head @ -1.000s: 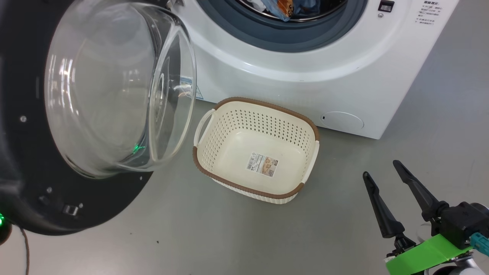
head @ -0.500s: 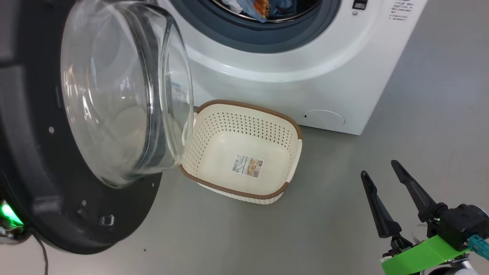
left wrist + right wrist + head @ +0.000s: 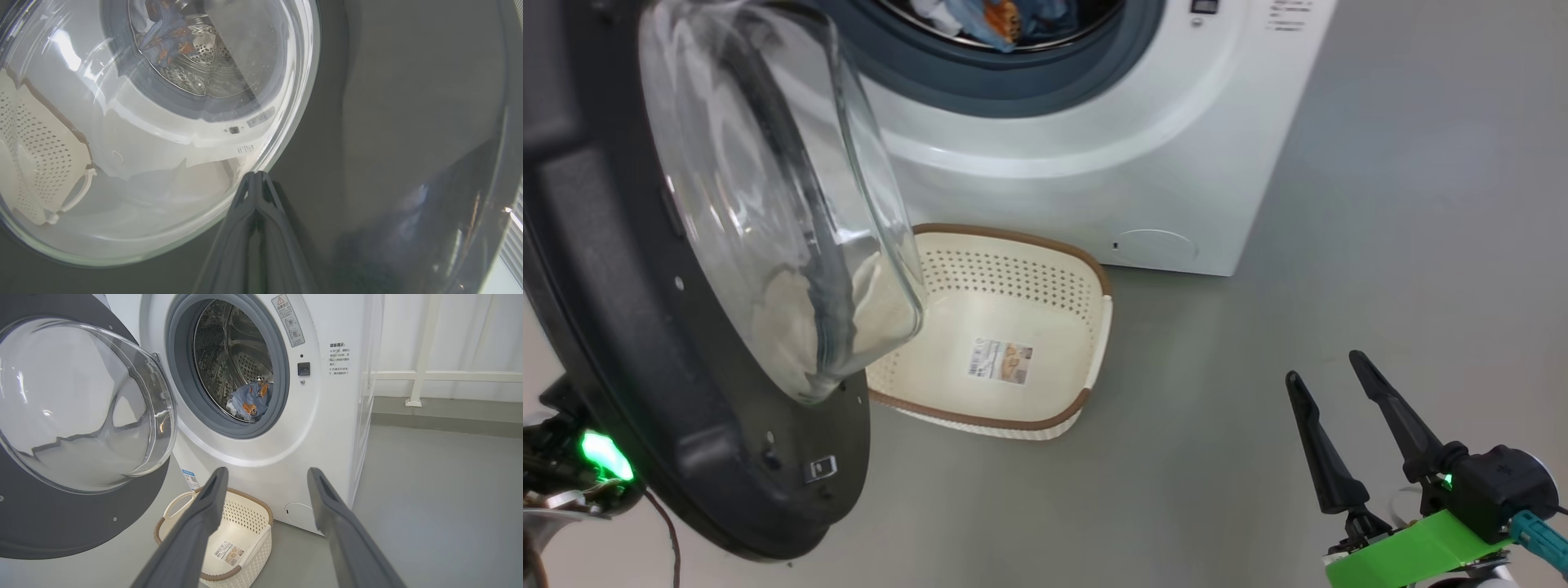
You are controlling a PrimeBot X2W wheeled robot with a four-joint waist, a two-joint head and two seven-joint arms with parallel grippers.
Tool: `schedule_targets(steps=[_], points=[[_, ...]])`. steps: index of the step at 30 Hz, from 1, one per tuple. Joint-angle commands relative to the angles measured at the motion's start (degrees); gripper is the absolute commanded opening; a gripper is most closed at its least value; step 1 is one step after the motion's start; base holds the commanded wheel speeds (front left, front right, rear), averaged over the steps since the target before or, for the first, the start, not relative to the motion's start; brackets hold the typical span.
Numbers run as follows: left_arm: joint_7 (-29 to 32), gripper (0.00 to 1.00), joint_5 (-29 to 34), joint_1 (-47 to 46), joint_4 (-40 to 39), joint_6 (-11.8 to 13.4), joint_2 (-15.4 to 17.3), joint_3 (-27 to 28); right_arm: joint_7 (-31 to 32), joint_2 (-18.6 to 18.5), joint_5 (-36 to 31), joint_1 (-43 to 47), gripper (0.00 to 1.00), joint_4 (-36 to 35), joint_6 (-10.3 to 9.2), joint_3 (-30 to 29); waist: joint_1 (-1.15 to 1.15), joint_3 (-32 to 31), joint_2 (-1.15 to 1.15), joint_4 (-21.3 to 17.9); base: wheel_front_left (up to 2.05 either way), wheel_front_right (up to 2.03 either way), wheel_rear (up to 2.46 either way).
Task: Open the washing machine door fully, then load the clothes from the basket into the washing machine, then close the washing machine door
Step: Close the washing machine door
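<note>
On grey floor (image 3: 1339, 245) — basket (image 3: 1045, 269) before washing machine (image 3: 1094, 188); left pincer (image 3: 257, 175) together at door (image 3: 388, 102), right pincer (image 3: 1323, 366) apart.

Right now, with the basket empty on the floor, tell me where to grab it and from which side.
Take the basket by its white side handle on the robot's right, coming down from above. It bows off the brown rim as a loop that fingers can straddle, while the glass bowl of the washing machine door crowds the opposite end. The open right gripper sits on that side.
</note>
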Motion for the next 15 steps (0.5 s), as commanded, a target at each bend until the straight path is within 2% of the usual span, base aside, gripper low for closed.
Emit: schedule_targets(steps=[1,5,15], points=[[1.00,0.00,0.04,-0.73,-3.04,0.43,1.78,1.33,-0.73,-0.02,-0.22,-1.99,1.00,-0.90,0.50,1.44,0.00,-0.51,0.00,-2.01,0.00,0.00,0.00],[0.33,0.00,0.67,0.62,-4.10,0.92,0.00,0.04,-1.62,0.56,-0.10,-2.18,1.00,0.18,0.50,1.86,0.00,-1.18,0.00,-5.15,0.00,0.00,0.00],[-0.56,0.00,1.07,0.09,-3.73,1.76,-1.56,-0.71,-2.75,1.03,0.35,-2.53,1.00,1.85,0.50,2.47,0.00,-1.61,0.00,-10.78,0.00,0.00,0.00]])
